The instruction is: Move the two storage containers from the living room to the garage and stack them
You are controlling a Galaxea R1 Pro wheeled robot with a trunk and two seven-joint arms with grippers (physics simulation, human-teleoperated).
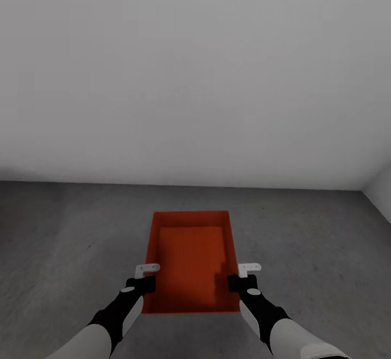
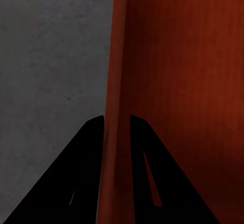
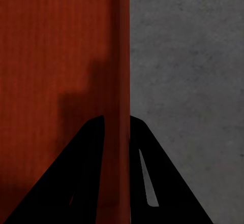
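Holding one orange-red container (image 1: 191,261) over the grey concrete floor (image 1: 65,239) w/ both grippers: left gripper (image 2: 117,120) pinching its left wall, right gripper (image 3: 117,118) pinching the right (fingers straddling each rim).

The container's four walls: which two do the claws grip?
The container's two long side walls: left claw on the left one, right claw on the right. Near and far short walls are ungripped.

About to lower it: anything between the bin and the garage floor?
Nothing visible. The bin hangs over bare grey floor, left hand and right hand each clamped on a side wall. The floor directly beneath is hidden.
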